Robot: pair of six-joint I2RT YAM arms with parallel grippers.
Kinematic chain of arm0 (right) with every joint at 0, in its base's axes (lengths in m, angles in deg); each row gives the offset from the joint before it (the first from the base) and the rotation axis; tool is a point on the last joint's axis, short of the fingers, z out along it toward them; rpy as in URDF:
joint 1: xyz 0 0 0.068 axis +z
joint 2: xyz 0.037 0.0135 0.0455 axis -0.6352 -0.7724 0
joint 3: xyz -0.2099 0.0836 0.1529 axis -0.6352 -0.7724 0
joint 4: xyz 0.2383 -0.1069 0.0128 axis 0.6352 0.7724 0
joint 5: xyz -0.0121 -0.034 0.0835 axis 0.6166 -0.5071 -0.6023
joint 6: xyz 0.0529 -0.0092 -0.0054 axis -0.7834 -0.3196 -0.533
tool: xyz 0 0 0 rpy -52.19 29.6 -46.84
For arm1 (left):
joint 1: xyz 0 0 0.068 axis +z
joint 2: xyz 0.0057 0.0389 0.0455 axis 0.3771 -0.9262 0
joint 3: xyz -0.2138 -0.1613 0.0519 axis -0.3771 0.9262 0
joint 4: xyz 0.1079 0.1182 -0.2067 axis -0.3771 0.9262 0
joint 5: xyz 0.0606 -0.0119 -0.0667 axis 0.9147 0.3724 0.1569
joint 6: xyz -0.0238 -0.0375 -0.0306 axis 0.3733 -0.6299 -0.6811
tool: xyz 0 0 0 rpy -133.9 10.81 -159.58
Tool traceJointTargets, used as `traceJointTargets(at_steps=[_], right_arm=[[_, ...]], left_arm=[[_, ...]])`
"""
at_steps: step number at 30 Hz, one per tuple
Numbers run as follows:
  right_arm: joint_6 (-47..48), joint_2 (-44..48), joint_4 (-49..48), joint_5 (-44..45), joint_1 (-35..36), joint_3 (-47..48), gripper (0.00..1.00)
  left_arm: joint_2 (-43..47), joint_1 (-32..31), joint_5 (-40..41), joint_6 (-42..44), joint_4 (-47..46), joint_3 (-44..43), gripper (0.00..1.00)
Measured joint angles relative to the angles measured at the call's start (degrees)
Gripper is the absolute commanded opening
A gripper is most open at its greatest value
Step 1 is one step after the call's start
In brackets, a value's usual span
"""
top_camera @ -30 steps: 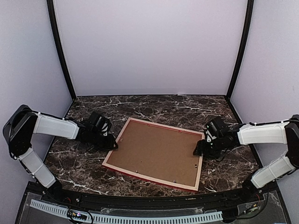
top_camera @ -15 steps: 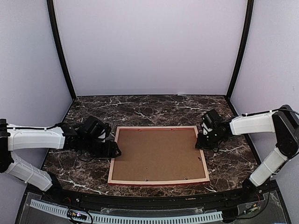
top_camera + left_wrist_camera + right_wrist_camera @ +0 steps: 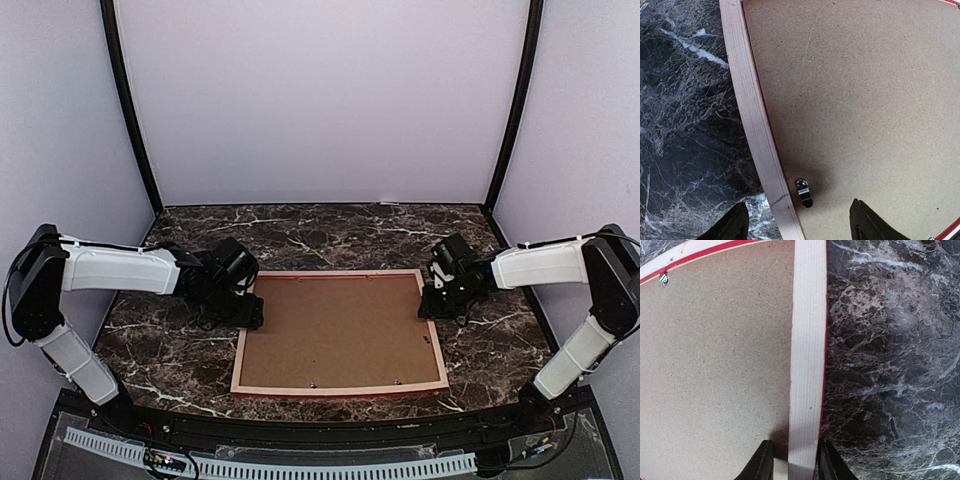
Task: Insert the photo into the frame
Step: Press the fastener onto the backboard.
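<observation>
Top external view: the frame (image 3: 243,345) lies face down near the table's (image 3: 330,232) front edge, about midway along it, with the brown backing board (image 3: 340,330) facing up.

Left wrist view: the left gripper (image 3: 799,222) is released. Its fingers are spread on either side of the frame's left rail, with a metal clip (image 3: 803,192) between them.

Right wrist view: the right gripper (image 3: 795,460) grasps the frame's right rail, one finger on each side.

The right claw (image 3: 796,460) straddles the pale wood rail of the frame (image 3: 808,340), one finger on each side, apparently pinching it, though shadow hides the inner contact. The brown backing board (image 3: 715,365) with a small metal clip (image 3: 663,279) lies to the left, and the dark marbled counter (image 3: 890,365) to the right.
</observation>
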Motion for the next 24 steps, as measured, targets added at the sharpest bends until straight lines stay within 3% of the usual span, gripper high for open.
traceJointTargets(at_steps=[5,24], right_arm=[[0.0,0.0,0.0,-0.1,0.0,0.0,0.30],[0.0,0.0,-1.4,-1.0,-0.2,-0.5,0.29]], left_arm=[[-2.4,0.5,0.1,1.4,0.1,-0.6,0.59],[-4.5,1.6,-1.9,1.2,-2.9,0.7,0.38]])
